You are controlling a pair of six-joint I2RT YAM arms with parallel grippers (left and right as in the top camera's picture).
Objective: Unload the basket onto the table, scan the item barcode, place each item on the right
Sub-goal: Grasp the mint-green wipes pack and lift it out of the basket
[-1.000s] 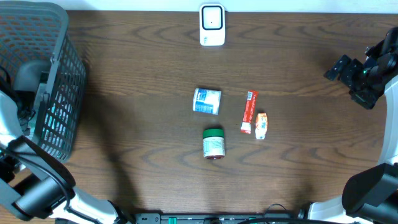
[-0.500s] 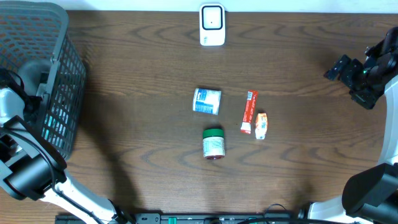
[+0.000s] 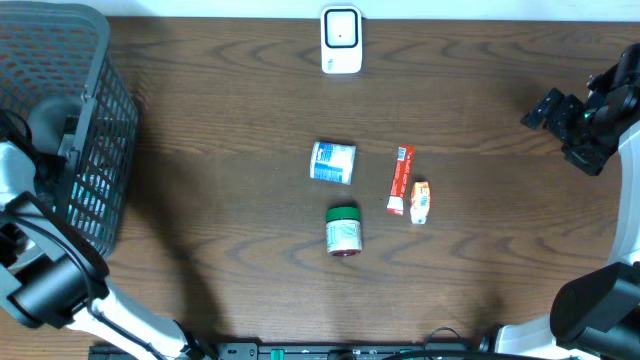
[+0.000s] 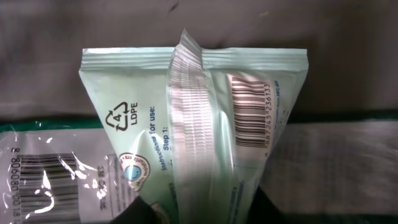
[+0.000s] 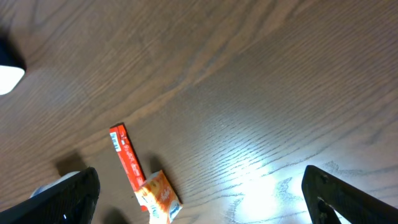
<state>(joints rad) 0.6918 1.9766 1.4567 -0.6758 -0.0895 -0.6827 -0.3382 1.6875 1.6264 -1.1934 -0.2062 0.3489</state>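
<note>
**Pinching a pouch in the basket, barcode side up**

My left gripper (image 4: 199, 215) is down inside the dark plastic mesh basket (image 3: 100, 120) at the left edge of the brown wooden table (image 3: 220, 150). Its fingers (image 4: 144, 213) are pressed in on the narrow lower end of a pale green plastic pouch (image 4: 143, 106). The pouch fans out wide away from my grip, which I take to mean the pinch has gathered it. I hold it by that end so the black barcode (image 4: 250, 111) beside the centre seam stays uncovered and faces my wrist camera. The overhead view does not show the pouch, so I place it in the basket only from where my arm reaches. A clear crinkled packet (image 4: 50, 174) with its own barcode lies just beside it, partly under it, and I will have to leave that one behind when I lift.

The white handheld scanner (image 3: 341, 40) stands at the far edge of the table, well apart from the basket, so I judge a long carry is ahead.

My right gripper (image 5: 199, 186) hangs with its fingers spread wide and holds nothing. It is near the red stick packet (image 5: 126, 162) and the small orange sachet (image 5: 158, 194), clear of my left arm's path
</note>
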